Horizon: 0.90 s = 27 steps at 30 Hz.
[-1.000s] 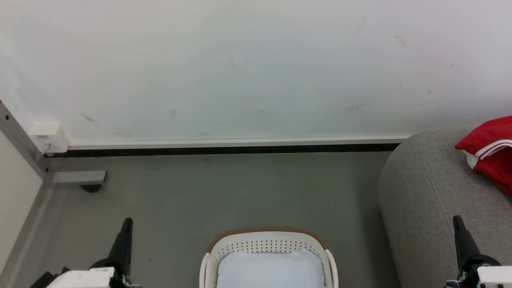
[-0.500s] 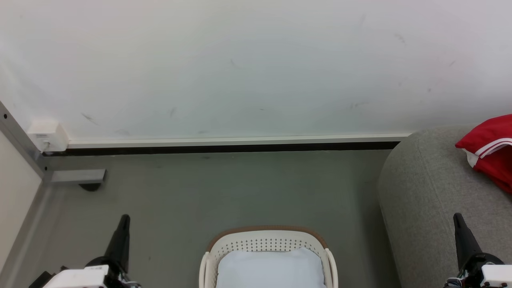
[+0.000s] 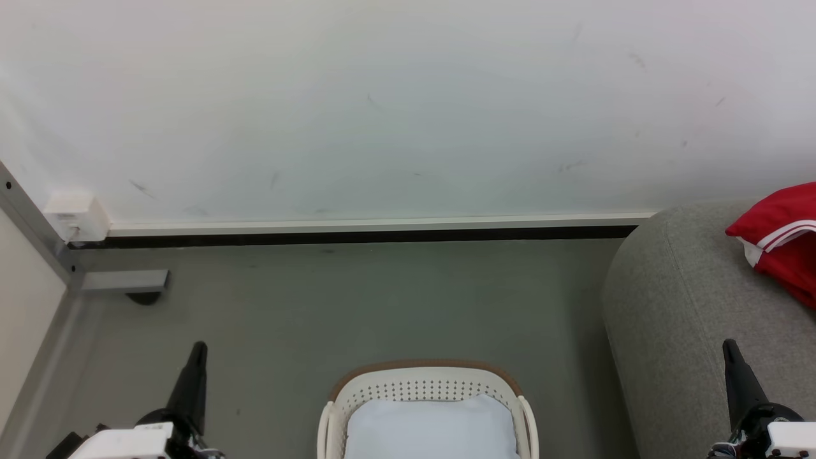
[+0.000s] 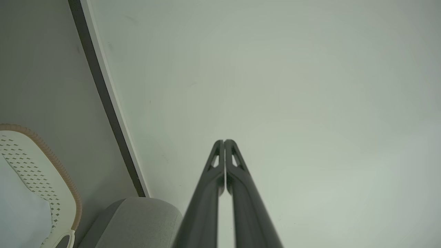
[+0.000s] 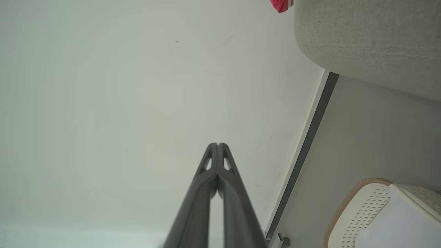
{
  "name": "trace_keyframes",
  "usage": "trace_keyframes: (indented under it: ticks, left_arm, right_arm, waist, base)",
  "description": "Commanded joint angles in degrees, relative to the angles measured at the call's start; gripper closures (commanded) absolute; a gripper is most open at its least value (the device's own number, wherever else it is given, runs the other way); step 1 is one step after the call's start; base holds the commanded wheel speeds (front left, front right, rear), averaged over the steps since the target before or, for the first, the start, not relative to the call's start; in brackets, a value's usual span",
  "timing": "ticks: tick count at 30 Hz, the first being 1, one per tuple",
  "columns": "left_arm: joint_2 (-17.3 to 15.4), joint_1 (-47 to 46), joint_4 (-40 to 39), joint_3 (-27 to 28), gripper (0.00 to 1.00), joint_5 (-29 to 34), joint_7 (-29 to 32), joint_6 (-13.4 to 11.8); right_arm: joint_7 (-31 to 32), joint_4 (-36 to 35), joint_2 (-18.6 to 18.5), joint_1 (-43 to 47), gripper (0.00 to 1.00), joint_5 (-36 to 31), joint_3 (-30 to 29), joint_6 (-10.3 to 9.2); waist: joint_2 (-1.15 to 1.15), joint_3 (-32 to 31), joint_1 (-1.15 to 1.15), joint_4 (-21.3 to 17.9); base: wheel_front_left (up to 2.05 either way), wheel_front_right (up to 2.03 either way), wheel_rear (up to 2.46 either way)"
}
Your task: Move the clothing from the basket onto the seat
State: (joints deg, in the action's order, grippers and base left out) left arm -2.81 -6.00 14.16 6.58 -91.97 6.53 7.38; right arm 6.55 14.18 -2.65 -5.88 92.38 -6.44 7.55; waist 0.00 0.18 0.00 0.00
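Note:
Red clothing (image 3: 784, 239) with white stripes lies on the grey seat (image 3: 676, 319) at the right edge of the head view; a red scrap of it (image 5: 281, 4) tops the right wrist view above the seat (image 5: 365, 38). The white basket (image 3: 427, 386) with its brown rim stands on the floor at bottom centre, holding a pale bluish-white pad (image 3: 432, 430). My left gripper (image 3: 198, 349) is shut and empty, left of the basket. My right gripper (image 3: 728, 347) is shut and empty, over the seat's front. Both wrist views show fingertips touching, left gripper (image 4: 224, 141), right gripper (image 5: 217, 144).
A white wall with a dark baseboard (image 3: 357, 237) runs behind the grey floor (image 3: 357, 306). A metal frame post and foot (image 3: 121, 280) with a white box (image 3: 71, 215) stand at the left. The basket (image 4: 41, 179) and seat corner (image 4: 137, 220) appear in the left wrist view.
Compared with one second ago both grippers sit at the same height and the picture has shifted a little; nothing differs over the last half second.

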Motion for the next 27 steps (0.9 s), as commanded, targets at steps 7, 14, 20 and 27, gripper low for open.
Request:
trace_keyframes:
  ticks: [7,14,20,27]
  left_arm:
    - [-0.1,-0.5,-0.2,0.1,1.0,-0.8,0.2,0.3]
    - [-0.1,-0.5,-0.2,0.1,1.0,-0.8,0.2,0.3]
    - [-0.1,-0.5,-0.2,0.1,1.0,-0.8,0.2,0.3]
    - [-0.1,-0.5,-0.2,0.1,1.0,-0.8,0.2,0.3]
  right_arm:
    - [0.2,-0.3,-0.4,-0.7,1.0,0.1,-0.2,-0.12]
    - [0.2,-0.3,-0.4,-0.7,1.0,0.1,-0.2,-0.12]
    - [0.2,-0.3,-0.4,-0.7,1.0,0.1,-0.2,-0.12]
    - [0.2,-0.3,-0.4,-0.7,1.0,0.1,-0.2,-0.12]
  waist:
    - [0.0,0.0,0.0,0.0]
    - [0.0,0.0,0.0,0.0]
    - [0.0,0.0,0.0,0.0]
    - [0.0,0.0,0.0,0.0]
  base:
    - [0.0,0.0,0.0]
    - [0.0,0.0,0.0]
    - [0.0,0.0,0.0]
    - [0.0,0.0,0.0]
